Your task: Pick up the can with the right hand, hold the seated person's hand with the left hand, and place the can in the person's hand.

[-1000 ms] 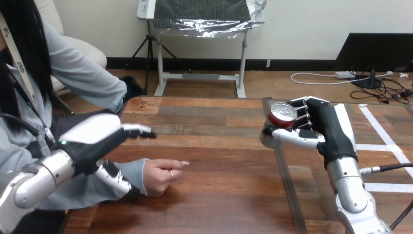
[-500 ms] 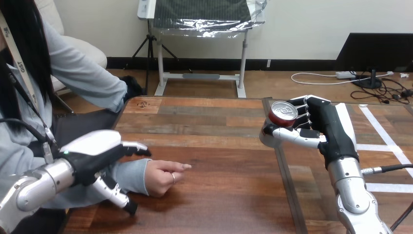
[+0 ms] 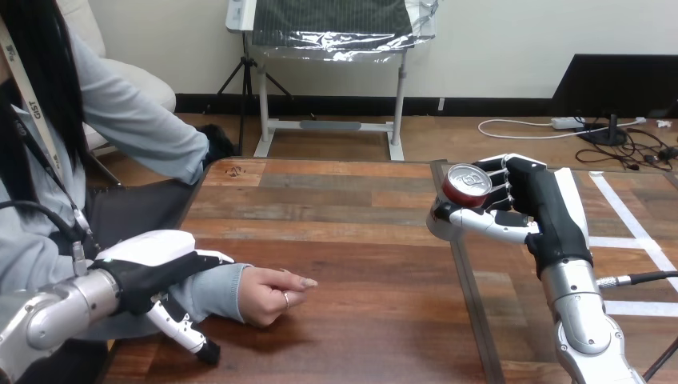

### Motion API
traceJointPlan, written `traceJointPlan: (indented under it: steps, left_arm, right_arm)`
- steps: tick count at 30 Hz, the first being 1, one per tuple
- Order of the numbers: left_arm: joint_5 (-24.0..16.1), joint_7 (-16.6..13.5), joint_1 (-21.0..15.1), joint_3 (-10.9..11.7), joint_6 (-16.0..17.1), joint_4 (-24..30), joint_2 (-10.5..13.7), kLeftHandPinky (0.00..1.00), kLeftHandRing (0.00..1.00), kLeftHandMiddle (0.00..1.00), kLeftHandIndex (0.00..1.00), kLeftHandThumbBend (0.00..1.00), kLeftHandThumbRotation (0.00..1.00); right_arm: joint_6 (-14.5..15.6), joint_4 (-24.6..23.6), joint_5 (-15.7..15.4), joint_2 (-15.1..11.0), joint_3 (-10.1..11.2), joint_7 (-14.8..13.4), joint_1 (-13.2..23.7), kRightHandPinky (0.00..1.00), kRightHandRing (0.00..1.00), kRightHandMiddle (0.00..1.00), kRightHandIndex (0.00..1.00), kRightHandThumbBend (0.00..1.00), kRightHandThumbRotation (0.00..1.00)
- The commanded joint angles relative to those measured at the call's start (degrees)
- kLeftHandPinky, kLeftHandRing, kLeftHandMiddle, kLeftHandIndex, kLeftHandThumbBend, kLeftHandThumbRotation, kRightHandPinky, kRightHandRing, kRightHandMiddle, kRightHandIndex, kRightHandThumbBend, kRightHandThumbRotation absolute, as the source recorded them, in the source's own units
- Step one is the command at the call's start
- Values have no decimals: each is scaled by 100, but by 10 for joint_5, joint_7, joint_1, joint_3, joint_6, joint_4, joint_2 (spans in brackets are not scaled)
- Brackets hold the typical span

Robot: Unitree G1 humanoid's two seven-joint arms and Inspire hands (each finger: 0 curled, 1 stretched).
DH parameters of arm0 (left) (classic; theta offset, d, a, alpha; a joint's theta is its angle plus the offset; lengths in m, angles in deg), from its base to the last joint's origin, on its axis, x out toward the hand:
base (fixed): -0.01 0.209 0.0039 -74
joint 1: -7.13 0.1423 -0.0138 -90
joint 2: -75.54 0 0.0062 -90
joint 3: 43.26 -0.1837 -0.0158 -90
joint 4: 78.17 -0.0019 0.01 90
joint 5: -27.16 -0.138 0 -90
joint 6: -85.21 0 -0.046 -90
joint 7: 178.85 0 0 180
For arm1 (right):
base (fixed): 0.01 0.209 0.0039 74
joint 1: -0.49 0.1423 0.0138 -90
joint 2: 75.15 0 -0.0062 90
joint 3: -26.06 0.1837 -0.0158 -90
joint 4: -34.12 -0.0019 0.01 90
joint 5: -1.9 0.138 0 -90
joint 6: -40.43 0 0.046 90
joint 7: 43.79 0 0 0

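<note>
While in the right hand [image 3: 544, 212], can [image 3: 464, 186] well apart from person's hand [image 3: 276, 294].

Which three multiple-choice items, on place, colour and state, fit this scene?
1. Where is the round metal drink can? A in the robot's black-and-white right hand; B in the person's hand; C lying on the brown wooden table.
2. What colour is the can's side? A green; B red; C blue.
3. How is the person's hand? A raised; B resting on the table; C holding the can.
Key: 1 A, that hand is curled round it; 2 B, red below a silver top; 3 B, it lies on the wood.
</note>
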Motion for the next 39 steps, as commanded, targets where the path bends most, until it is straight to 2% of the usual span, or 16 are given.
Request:
traceJointPlan:
  steps: [1, 16, 20, 26, 35, 39]
  left_arm:
    - [-5, -22, -40, -12, 2, -9, 8, 81, 86, 87, 85, 100, 38]
    - [-13, -105, -30, -27, 1, -24, -1, 72, 78, 80, 79, 100, 34]
    - [-21, -137, -28, -32, 8, -26, -2, 68, 74, 76, 77, 100, 33]
    - [-21, -160, -25, -34, 9, -30, -6, 63, 69, 72, 74, 100, 35]
    - [-14, -198, -21, -34, 31, -35, -10, 46, 52, 60, 67, 100, 31]
    - [-17, -218, -21, -37, 42, -39, -11, 41, 48, 55, 63, 100, 24]
  right_arm:
    - [-12, -44, 13, -2, 10, 1, 25, 37, 42, 49, 53, 75, 0]
    - [-7, -58, 11, -2, 10, 4, 19, 37, 42, 49, 53, 75, 0]
    - [-7, -60, 10, -2, 9, 4, 19, 37, 42, 49, 53, 75, 0]
    - [-6, -62, 14, -1, 10, 9, 18, 37, 42, 49, 53, 75, 0]
    - [-10, -56, 17, -1, 12, 14, 20, 38, 43, 50, 53, 74, 0]
    - [-10, -53, 16, -2, 12, 13, 21, 38, 43, 50, 53, 74, 0]
